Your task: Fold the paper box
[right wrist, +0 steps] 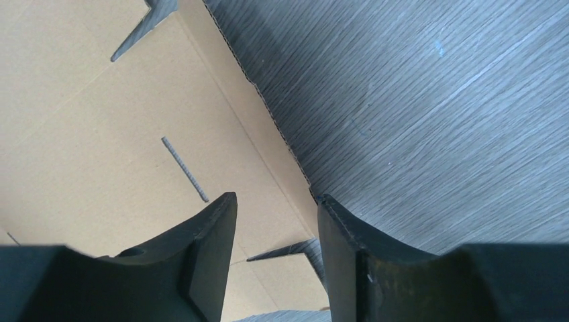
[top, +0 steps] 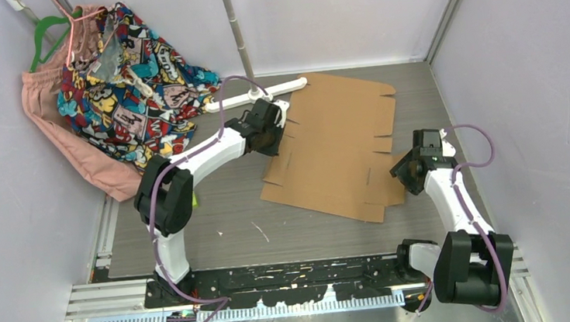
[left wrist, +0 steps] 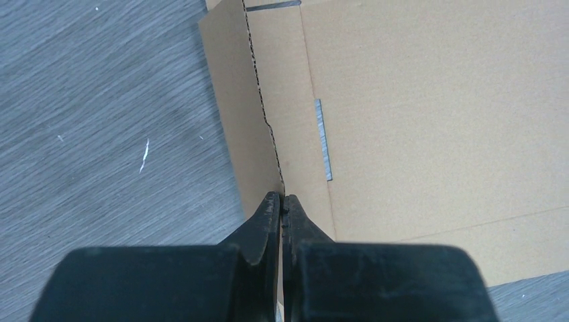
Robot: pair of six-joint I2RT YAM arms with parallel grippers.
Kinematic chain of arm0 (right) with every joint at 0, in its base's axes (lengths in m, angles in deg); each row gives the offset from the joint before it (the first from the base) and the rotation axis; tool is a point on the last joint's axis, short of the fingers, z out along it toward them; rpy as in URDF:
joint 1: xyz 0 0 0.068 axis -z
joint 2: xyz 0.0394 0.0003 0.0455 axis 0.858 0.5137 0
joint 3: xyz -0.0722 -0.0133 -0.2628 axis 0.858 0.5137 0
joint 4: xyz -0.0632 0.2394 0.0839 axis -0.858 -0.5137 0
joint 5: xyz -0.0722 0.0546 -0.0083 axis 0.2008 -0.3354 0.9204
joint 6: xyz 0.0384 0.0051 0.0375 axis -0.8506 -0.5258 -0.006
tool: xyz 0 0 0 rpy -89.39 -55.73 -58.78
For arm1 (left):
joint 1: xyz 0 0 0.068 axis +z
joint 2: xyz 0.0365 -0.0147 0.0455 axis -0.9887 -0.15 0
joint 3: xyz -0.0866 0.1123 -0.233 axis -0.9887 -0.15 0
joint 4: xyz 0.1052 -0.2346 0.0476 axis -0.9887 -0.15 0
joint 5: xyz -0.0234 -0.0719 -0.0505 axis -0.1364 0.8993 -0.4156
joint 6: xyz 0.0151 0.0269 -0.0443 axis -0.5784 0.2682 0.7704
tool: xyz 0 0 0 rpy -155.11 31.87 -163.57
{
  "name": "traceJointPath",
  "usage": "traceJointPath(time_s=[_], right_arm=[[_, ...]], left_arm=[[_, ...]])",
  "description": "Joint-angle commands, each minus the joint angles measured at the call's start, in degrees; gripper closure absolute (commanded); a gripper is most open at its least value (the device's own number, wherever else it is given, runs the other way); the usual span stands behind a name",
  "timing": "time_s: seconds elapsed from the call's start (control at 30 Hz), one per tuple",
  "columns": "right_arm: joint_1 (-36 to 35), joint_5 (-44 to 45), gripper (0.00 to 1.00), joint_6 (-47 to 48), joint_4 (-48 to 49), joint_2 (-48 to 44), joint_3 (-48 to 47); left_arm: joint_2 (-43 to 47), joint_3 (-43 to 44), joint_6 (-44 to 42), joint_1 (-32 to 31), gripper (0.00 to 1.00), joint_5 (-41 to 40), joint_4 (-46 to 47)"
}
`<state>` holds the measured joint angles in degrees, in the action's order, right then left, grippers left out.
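Starting at the left, a pink garment and a patterned one hang in the far corner, well apart from my work. My left gripper [left wrist: 280,201] is closed tight on the left edge of the paper box [top: 339,144]. In the left wrist view the corrugated edge runs straight into the pinch, and that side flap stands lifted off the table [top: 216,214]. The box itself is an unfolded die-cut sheet lying mostly flat in the middle of the table, slightly skewed, its slots and tabs facing up. On the right, my right gripper [right wrist: 275,199] sits at the sheet's right edge with a middling gap and nothing held, one finger over the cardboard and the other over bare table. I judge this sheet light and stiff: it should hinge cleanly along its scored lines but resist bending anywhere else. Being light, it will slide on the smooth table if I push on one side only. The edge is thin, so a pinch near a flap's middle, just inside the rim, looks safest to me. Gripping at a corner or tab risks crushing or tearing the corrugation.
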<state>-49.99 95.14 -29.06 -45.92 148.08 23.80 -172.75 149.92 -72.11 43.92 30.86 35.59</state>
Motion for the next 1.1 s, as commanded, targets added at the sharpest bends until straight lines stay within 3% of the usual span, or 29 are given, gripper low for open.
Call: traceJointPath(time_s=[0.0, 0.77, 1.07], right_arm=[[-0.23, -1.64, 0.49, 0.64, -0.55, -2.30, -2.53], [-0.24, -9.48, 0.52, 0.91, 1.20, -2.43, -3.82], [-0.23, -13.01, 0.70, 1.28, 2.08, -1.03, -4.25]], left_arm=[[4.18, 1.61, -0.36, -0.88, 1.00, 2.16, 0.53], [6.48, 0.05, 3.82, -0.96, 0.99, 10.66, 6.03], [5.39, 1.07, 3.30, -1.40, 0.99, 8.39, 4.70]])
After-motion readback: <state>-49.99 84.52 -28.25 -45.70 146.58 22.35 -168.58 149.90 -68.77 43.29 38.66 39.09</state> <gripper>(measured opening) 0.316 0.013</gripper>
